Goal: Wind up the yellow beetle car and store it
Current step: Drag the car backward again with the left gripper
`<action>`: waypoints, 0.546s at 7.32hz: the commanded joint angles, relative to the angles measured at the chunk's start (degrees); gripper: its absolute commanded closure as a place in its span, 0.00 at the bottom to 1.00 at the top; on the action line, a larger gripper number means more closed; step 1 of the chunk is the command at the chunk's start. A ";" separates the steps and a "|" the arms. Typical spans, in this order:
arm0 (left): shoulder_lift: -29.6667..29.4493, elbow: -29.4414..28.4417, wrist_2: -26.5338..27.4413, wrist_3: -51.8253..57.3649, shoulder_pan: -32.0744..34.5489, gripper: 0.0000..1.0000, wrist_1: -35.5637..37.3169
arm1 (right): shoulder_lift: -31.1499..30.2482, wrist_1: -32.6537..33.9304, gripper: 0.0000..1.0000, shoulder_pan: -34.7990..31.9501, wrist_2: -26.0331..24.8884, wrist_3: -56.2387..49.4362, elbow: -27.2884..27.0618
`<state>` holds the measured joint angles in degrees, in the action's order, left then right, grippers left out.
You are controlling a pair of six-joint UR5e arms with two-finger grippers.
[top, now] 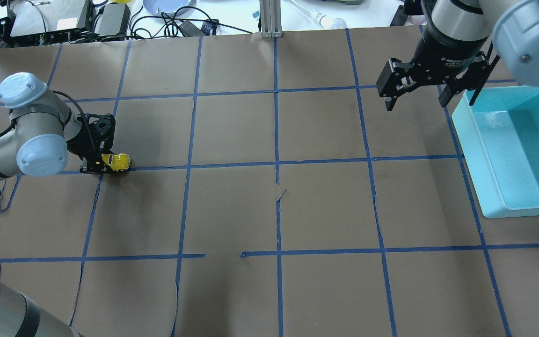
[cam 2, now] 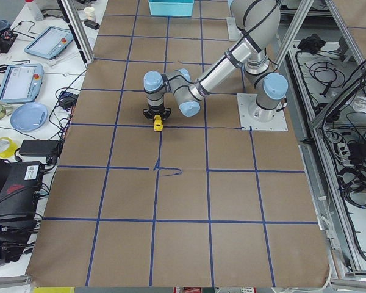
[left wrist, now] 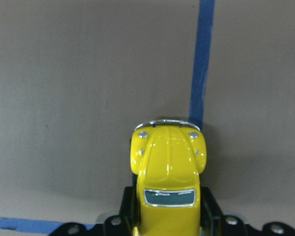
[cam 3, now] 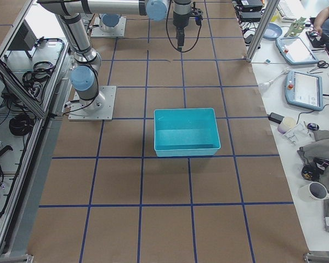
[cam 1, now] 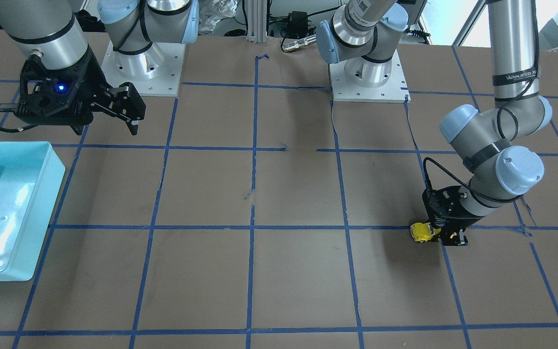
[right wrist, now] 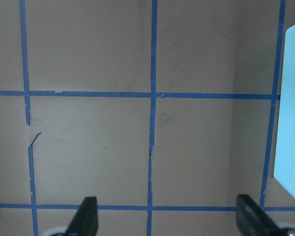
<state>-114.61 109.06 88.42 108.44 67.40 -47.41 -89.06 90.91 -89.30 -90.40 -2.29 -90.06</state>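
Yellow beetle car (left wrist: pixel 167 167) sits right up against the left wrist cam, nose pointing to 12 o'clock at a strip of blue tape (left wrist: pixel 202 59). The left gripper (left wrist: pixel 168 209) is clamped snug on its sides, with fingers (left wrist: pixel 210 211) pressed against the body behind the windscreen.

Right wrist cam: the right gripper (right wrist: pixel 168 219) is spread wide with nothing in it, and the teal bin (right wrist: pixel 291 123) peeks in at 3 o'clock.

Overhead: the car is at 9 o'clock on the table (top: pixel 269 210) and the bin is over at 3 o'clock, so they're well apart.

Front-facing cam is mirrored, so the car shows at 4 o'clock. It looks to be down on the paper, sticking out of the gripper.

Left side cam shows the same thing, but too small to add much.

My take on the winding: I'm guessing it's a pull-back motor. Keep pressing down so the wheels bite, and drag dead straight along the car's length, never sideways. That glossy shell could slip out of the grip. The ragged tape seams could also snag the tiny wheels, so I'd go slow.
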 commanded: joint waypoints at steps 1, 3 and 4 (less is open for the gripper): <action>0.00 0.01 0.00 0.63 -0.43 0.72 0.04 | 0.02 0.06 0.00 0.00 -0.04 0.00 -0.03; 0.00 0.01 0.00 1.50 -1.57 0.71 -0.05 | 0.02 -0.03 0.00 0.00 -0.04 0.00 -0.03; 0.00 0.01 0.00 0.99 -1.57 0.31 -0.05 | 0.02 -0.03 0.00 0.00 -0.04 0.00 -0.03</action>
<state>-114.61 109.07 88.42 109.52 66.10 -47.42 -89.06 90.89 -89.30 -90.44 -2.28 -90.06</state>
